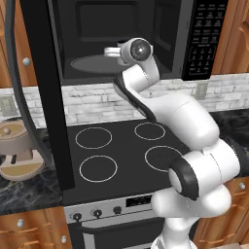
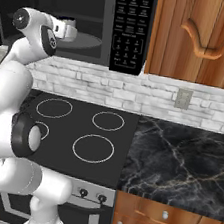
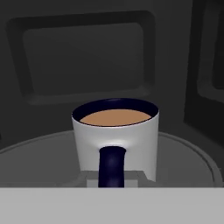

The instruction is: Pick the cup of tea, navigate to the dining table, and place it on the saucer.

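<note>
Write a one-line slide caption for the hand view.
Light grey-white mug with navy rim and handle, filled with brown tea, standing upright on the grey round turntable inside the dark microwave cavity, handle facing the camera.

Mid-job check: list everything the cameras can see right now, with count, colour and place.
cup of tea: one, grey-white with navy rim and handle, brown liquid, upright on the microwave turntable, handle toward the hand camera.
microwave: one, black, door open, above the stove.
turntable: one, grey, inside the microwave.
stove: one, black, four ringed burners, knobs in front.
countertop: dark marbled, beside the stove.
cabinets: brown wood, above and below the counter.
backsplash: pale brick, with an outlet.
appliance: one, tan, on the counter left of the stove.
arm: one, white, reaching into the microwave.
gripper: at the cup; jaw state unclear.
</note>
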